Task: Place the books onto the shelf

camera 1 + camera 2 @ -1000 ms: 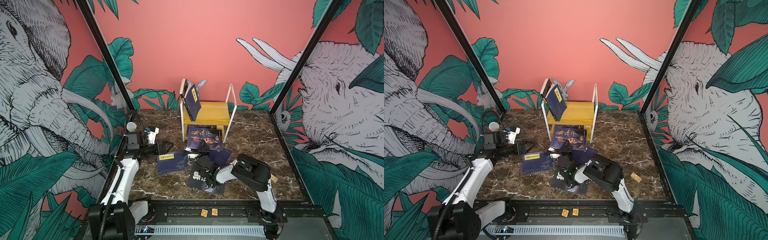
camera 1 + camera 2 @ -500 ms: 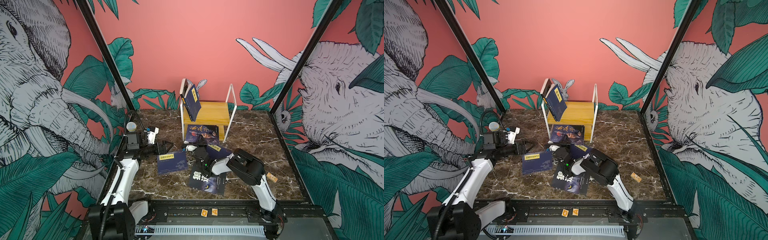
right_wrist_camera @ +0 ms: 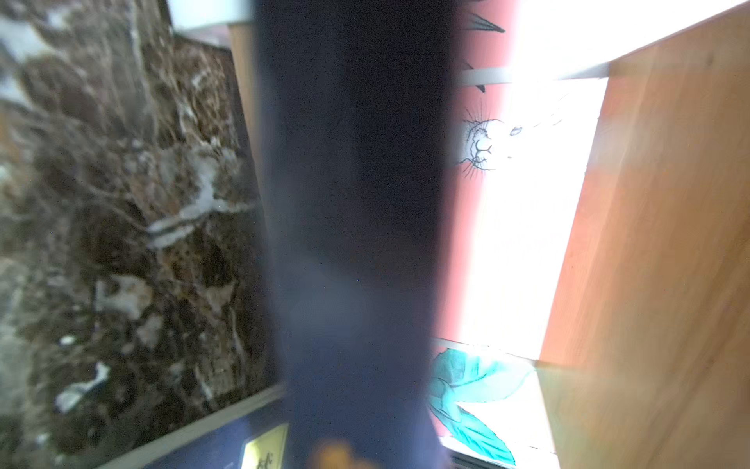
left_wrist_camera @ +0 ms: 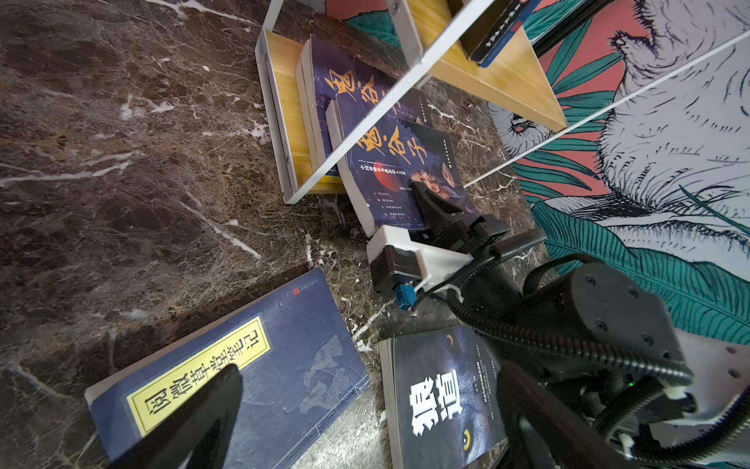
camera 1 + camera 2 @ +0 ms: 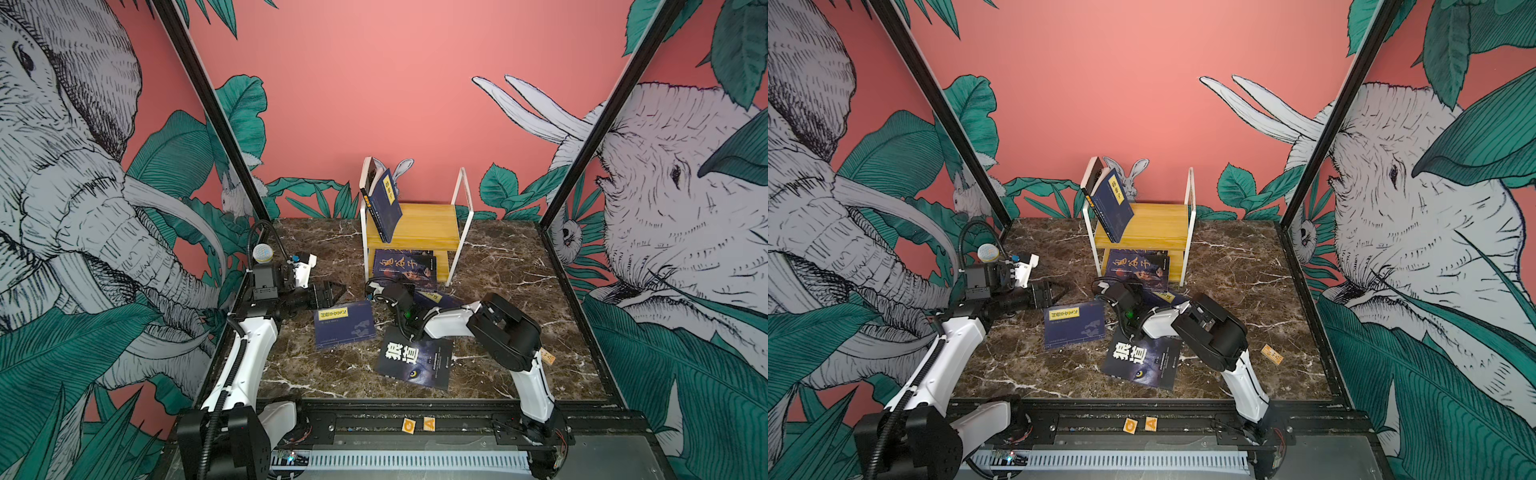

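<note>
Nearest my station, the black wolf-eye book [image 5: 415,362] lies flat on the marble table [image 5: 503,270]. Just beyond it on the left, the flat navy book [image 5: 344,325] lies face up. The left gripper [image 5: 337,291] hovers at its far edge with the jaws wide apart and nothing between them.

At centre, the right gripper [image 5: 409,286] has one finger on the cover of the front purple book [image 4: 399,162]. I cannot tell whether its jaws are clamped. A second navy book [image 5: 437,297] lies under that arm.

The front purple book overlaps the rear purple book [image 4: 337,81] on the lower board of the shelf [image 5: 422,226] and projects onto the table. On the upper board, the leaning navy book [image 5: 384,203] rests tilted against the left frame.
</note>
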`<state>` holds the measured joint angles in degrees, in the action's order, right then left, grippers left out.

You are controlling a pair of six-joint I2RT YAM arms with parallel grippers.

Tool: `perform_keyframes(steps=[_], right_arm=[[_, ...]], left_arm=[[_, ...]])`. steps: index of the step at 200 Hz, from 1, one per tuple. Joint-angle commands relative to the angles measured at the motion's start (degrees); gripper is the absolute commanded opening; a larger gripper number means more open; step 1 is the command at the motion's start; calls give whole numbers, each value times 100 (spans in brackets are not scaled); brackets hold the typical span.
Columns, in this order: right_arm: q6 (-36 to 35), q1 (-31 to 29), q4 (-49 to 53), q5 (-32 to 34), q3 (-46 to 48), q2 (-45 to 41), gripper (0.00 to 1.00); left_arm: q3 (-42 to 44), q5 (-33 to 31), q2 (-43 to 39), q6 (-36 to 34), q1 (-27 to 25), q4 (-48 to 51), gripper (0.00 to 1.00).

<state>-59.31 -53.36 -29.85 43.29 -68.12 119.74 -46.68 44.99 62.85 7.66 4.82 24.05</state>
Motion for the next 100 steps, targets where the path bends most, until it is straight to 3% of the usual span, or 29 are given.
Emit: perform_keyframes(steps=[1,38,83,100], right_arm=[[364,48,867,-425,-177,-226,32],[556,96,1567,-883,-384,-425,36],[384,188,1836,-1024,-661,-396,10],[376,230,1914,-998,-949,-330,7]], left_arm=[[-5,62,-100,-76,54,-34,99],[25,80,-125,-45,72,-77,99],[40,73,-174,-58,79,-66,99],[32,86,-171,-63,85,-35,99]])
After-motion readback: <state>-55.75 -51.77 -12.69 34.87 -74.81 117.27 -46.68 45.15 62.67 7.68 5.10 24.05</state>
